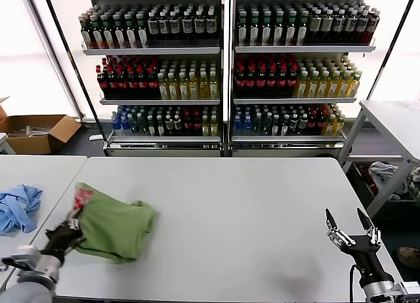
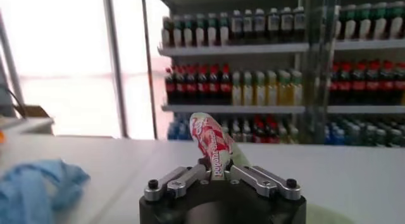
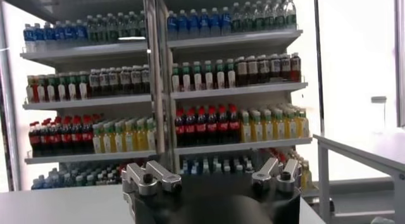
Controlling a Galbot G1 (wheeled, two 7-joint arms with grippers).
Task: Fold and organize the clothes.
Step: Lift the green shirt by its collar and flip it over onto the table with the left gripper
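1. Green polo shirt [image 1: 115, 227]: is folded into a compact piece and being lifted off the white table [image 1: 249, 211] at the lower left of the head view, one edge raised off the surface where the red-and-white print [image 1: 81, 199] shows.
2. Left gripper [image 1: 65, 232]: at the lower left of the head view, at the shirt's left edge. In the left wrist view its fingers [image 2: 183, 178] are drawn together on a fold of the printed fabric [image 2: 212, 146], which stands up between them. Gripper clamped on the shirt.
3. Right gripper [image 1: 350, 225]: at the lower right of the head view, above the table's near right corner, well apart from the shirt. Its two fingers [image 3: 150, 176] stand wide apart with nothing between them.
4. Light blue garment [image 1: 18, 206]: bunched on the adjoining table at the far left of the head view, apart from the shirt.
5. Background: shelving [image 1: 223, 50] stocked with rows of bottles across the upper half of the head view; an open cardboard box [image 1: 36, 131] on the floor at the left edge.
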